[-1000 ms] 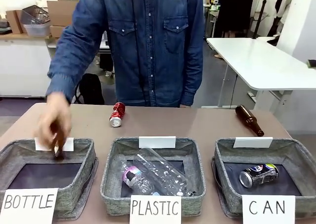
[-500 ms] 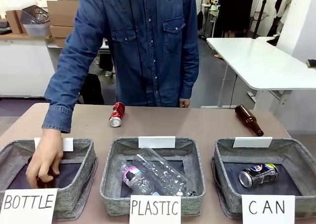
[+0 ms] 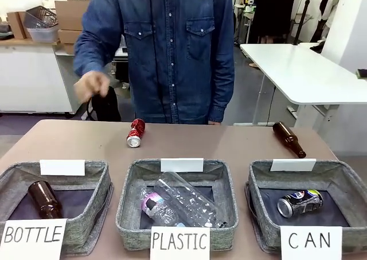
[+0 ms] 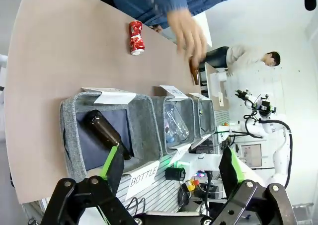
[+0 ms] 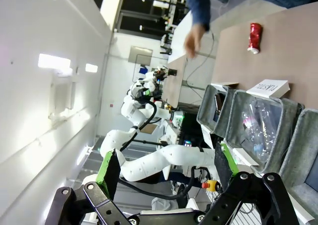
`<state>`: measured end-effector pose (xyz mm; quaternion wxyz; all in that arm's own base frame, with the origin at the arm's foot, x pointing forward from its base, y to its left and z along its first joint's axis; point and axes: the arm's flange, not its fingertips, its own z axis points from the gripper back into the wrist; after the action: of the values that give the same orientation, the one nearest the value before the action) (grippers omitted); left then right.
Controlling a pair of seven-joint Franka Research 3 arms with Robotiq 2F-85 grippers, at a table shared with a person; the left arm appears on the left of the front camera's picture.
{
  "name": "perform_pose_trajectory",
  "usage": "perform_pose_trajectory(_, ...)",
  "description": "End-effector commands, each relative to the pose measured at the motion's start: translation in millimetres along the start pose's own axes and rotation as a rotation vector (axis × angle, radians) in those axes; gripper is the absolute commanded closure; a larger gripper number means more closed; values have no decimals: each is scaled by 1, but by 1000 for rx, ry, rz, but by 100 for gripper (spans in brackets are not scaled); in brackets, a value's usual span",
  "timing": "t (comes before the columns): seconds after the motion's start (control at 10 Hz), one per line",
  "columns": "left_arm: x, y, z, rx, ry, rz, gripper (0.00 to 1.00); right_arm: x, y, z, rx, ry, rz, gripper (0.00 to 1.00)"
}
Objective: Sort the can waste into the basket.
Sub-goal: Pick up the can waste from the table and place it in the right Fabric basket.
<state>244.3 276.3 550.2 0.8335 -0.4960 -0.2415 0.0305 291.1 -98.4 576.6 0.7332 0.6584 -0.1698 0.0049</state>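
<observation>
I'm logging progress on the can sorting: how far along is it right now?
Done: the dark blue can lies in the basket signed CAN. In hand: nothing. The left gripper and the right gripper are both open and empty, and the person's hand is up in the air at the far side. Left: the red can lies on the table, outside the basket.

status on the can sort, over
Left gripper open, empty; right gripper open, empty. Blue can in basket, red can loose on table. Person's hand raised beyond table.
</observation>
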Motion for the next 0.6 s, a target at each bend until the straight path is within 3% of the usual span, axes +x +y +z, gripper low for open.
perform_pose_trajectory(0.0,5,-4,3,-8,12,-19,0,1,0,1,0,7,26,0)
perform_pose_trajectory(0.3,12,-8,-19,-27,72,-40,0,1,0,1,0,7,26,0)
perform_pose_trajectory(0.4,15,-3,-43,-40,122,-39,0,1,0,1,0,7,26,0)
perform_pose_trajectory(0.5,23,4,-95,-15,187,-35,0,1,0,1,0,7,26,0)
